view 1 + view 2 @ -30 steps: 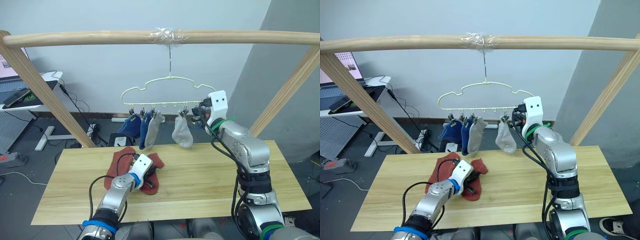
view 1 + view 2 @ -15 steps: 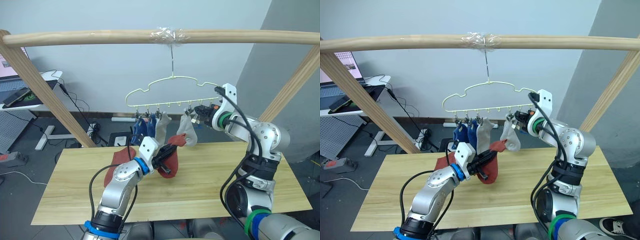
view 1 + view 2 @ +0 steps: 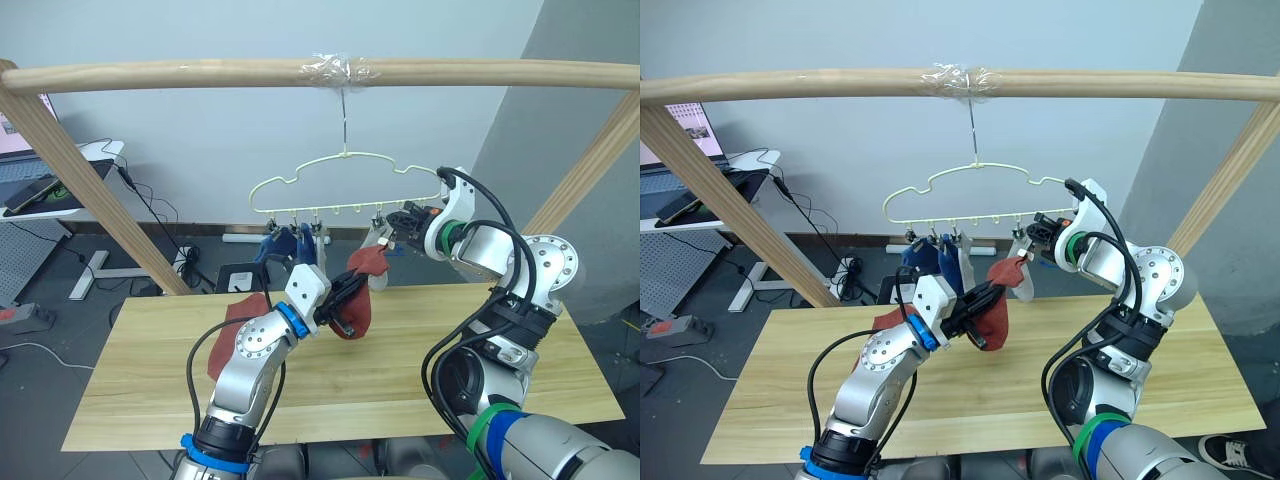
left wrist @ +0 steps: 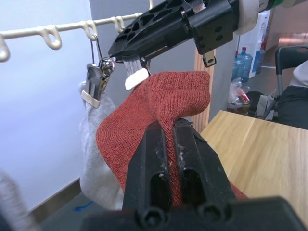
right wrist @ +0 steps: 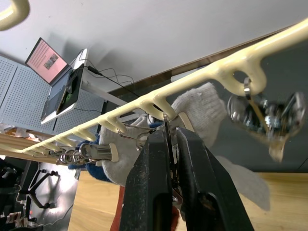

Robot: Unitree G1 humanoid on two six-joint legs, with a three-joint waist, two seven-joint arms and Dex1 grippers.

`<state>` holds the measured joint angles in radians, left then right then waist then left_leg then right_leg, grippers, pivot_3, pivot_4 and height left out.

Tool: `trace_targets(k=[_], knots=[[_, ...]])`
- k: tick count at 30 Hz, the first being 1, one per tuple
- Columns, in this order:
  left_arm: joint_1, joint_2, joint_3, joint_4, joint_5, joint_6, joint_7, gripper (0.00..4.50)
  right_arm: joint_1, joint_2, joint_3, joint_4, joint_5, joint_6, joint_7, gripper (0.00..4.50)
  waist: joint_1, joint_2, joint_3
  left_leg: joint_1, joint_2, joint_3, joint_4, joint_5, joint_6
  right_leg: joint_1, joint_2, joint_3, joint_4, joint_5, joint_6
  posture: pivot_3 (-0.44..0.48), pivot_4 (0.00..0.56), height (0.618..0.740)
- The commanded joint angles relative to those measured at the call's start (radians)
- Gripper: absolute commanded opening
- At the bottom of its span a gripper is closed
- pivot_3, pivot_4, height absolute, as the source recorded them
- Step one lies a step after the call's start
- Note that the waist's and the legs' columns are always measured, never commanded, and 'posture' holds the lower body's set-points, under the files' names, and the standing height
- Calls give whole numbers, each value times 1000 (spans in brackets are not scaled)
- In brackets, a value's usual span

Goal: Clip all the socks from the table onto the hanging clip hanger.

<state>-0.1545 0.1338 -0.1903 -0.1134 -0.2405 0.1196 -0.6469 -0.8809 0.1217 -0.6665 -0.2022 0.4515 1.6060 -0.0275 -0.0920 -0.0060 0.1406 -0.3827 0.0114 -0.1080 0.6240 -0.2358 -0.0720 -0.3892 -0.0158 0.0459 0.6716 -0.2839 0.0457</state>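
Observation:
My left gripper (image 3: 345, 297) is shut on a rust-red sock (image 3: 357, 312) and holds it up above the table (image 3: 450, 350), its top edge just under my right gripper (image 3: 402, 222). The right gripper is shut on a metal clip (image 5: 166, 126) of the pale-yellow clip hanger (image 3: 300, 172). In the left wrist view the sock (image 4: 159, 101) reaches that clip's white tip. Two blue socks (image 3: 278, 243) hang at the hanger's left end and a grey sock (image 4: 94, 159) hangs beside the held clip. A second rust-red sock (image 3: 228, 325) lies on the table, partly behind my left arm.
The hanger hooks over a thick wooden pole (image 3: 200, 75) carried by slanted wooden posts (image 3: 90, 190) at both sides. A desk with a laptop (image 3: 40, 195) stands at the back left, with cables on the floor behind the table.
My left gripper has picked up a rust-red sock from the table and raised it to the hanger. The right gripper stays at the hanger's right end, holding a clip.

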Motion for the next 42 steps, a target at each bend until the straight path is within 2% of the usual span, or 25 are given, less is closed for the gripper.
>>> trace_targets(k=[1, 31, 33, 34, 42], knots=[[-27, -7, -4, -14, 2, -37, 6, 8, -6, 22, -10, -34, -1, 8, -24, 0, 0, 0, 0, 0, 0, 0, 0, 0, 0, 0, 0, 0, 0, 0, 0, -146, 110, 740], [-100, -27, -59, 35, 62, -90, 12, 8, 2, 62, -23, -38, 61, 8, -78, 0, -4, 1, 0, -2, 0, 0, -5, 0, 0, 0, 0, 0, -9, 0, 0, -146, 114, 740], [-102, -29, -61, 34, 61, -89, 10, 0, 3, 61, -22, -40, 71, 8, -71, 663, -5, 1, 0, -2, 0, 0, -5, 0, 0, 0, 0, 0, -9, 0, 0, -146, 114, 740], [-103, -29, -62, 35, 60, -90, 8, 0, 5, 60, -22, -42, 76, 8, -68, 841, -6, 2, 1, -2, 0, 0, -5, 0, 0, 0, 0, 0, -9, 0, 0, -148, 114, 740], [-117, -30, -68, 40, 39, -63, -14, 0, 33, 23, -7, -83, 143, 8, -39, 3697, -22, 6, 4, -2, 0, 0, -6, 0, 0, 0, 0, 0, -9, 0, 1, -161, 114, 740]])
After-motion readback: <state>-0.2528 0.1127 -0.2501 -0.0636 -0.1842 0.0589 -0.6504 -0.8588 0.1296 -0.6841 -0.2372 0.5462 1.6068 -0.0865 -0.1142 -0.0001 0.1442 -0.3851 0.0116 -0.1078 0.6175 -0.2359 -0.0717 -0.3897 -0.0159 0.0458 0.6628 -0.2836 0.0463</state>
